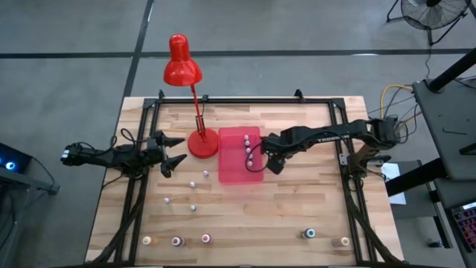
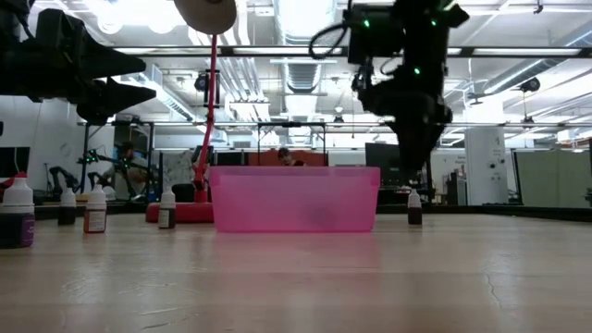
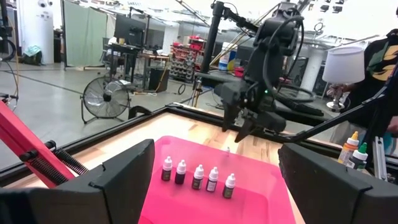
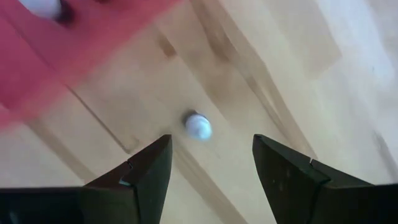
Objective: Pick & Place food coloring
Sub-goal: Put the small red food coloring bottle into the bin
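Several tiny white-capped food coloring bottles point(image 3: 198, 177) stand in a row in the pink tray point(image 1: 232, 173). More of these bottles stand on their bases on the wood left of the tray point(image 1: 192, 184) and along the near edge point(image 1: 176, 240). One bottle point(image 4: 198, 126) stands on the table just right of the tray. My right gripper point(image 4: 211, 146) hangs above it, pointing steeply down, open and holding nothing. My left gripper point(image 1: 178, 151) waits level at the table's left, open.
A red desk lamp point(image 1: 199, 143) stands with its base just left of the tray. A black frame point(image 1: 245, 100) runs along the table's far and side edges. Bare wood lies between the tray and the near row of bottles.
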